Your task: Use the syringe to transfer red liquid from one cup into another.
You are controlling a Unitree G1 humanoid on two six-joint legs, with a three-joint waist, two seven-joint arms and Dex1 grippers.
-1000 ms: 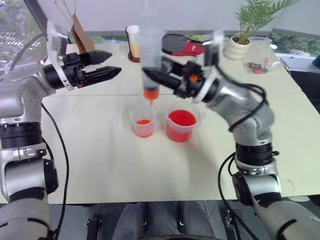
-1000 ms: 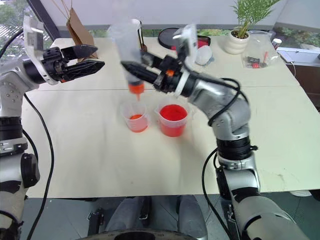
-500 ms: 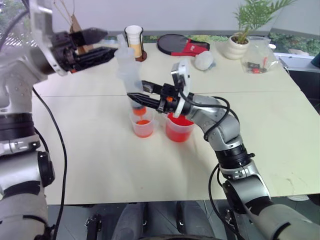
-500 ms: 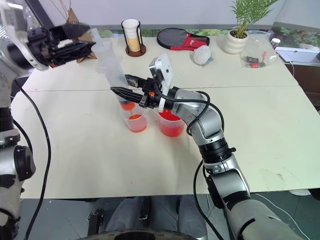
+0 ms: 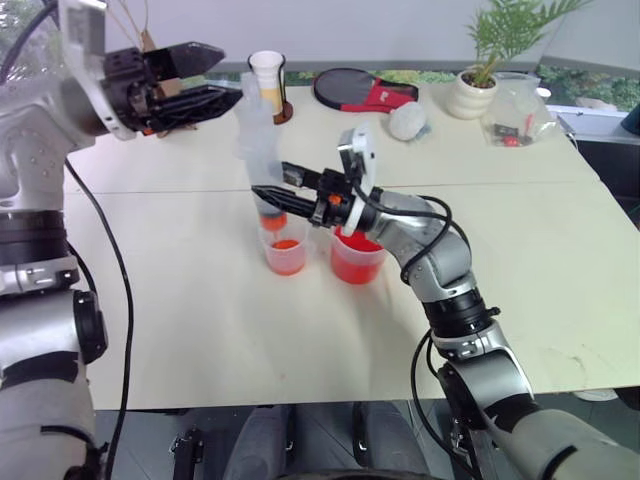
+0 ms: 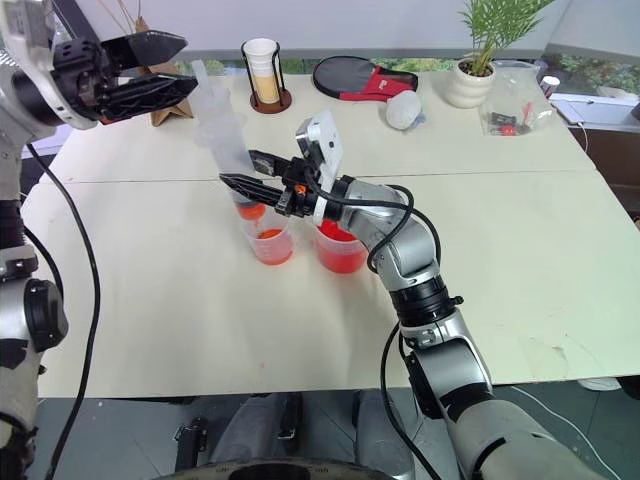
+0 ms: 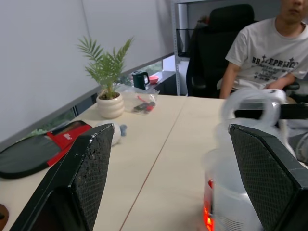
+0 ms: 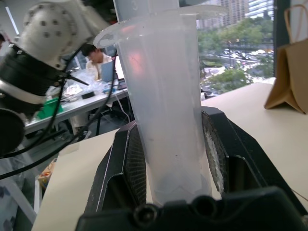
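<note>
Two hands work: the right hand (image 5: 268,190) clamps the syringe (image 5: 258,140) over the small cup (image 5: 286,247), the left hand (image 5: 215,78) gapes above.

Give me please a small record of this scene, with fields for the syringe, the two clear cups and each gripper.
syringe: translucent syringe, tilted, orange-red tip just above the small clear cup
small clear cup: small clear cup, a little red liquid inside
large beaker: large clear beaker, beside the small cup, about half full of red liquid
right gripper: right gripper, shut on the syringe barrel
left gripper: left gripper, open, raised near the syringe's top, holding nothing
</note>
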